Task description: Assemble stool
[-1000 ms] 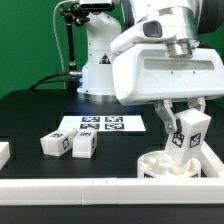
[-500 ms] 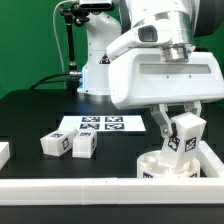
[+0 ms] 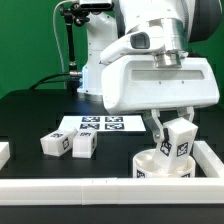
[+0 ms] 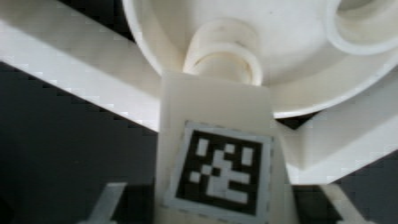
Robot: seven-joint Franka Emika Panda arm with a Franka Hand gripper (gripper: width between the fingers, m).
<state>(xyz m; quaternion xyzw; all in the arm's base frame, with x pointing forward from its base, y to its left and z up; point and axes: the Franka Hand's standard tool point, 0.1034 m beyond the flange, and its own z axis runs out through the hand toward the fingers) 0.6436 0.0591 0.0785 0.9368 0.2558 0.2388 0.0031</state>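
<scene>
My gripper point(image 3: 178, 128) is shut on a white stool leg point(image 3: 179, 139) with a square marker tag, held tilted over the round rimmed seat point(image 3: 150, 166) at the exterior view's front right. In the wrist view the leg point(image 4: 217, 140) runs between my fingers point(image 4: 109, 202) and its far end meets a round socket point(image 4: 222, 62) inside the seat point(image 4: 160, 30). Two more tagged legs point(image 3: 55, 144) point(image 3: 86, 146) lie on the black table to the exterior view's left of the seat.
The marker board point(image 3: 101, 125) lies flat behind the loose legs. Long white border rails point(image 3: 90, 186) run along the front edge and the right side point(image 3: 209, 158). A small white piece point(image 3: 4, 154) sits at the left edge. The robot base point(image 3: 95, 70) stands at the back.
My gripper and the held leg have shifted to the exterior view's left and slightly down, bringing the leg lower over the seat.
</scene>
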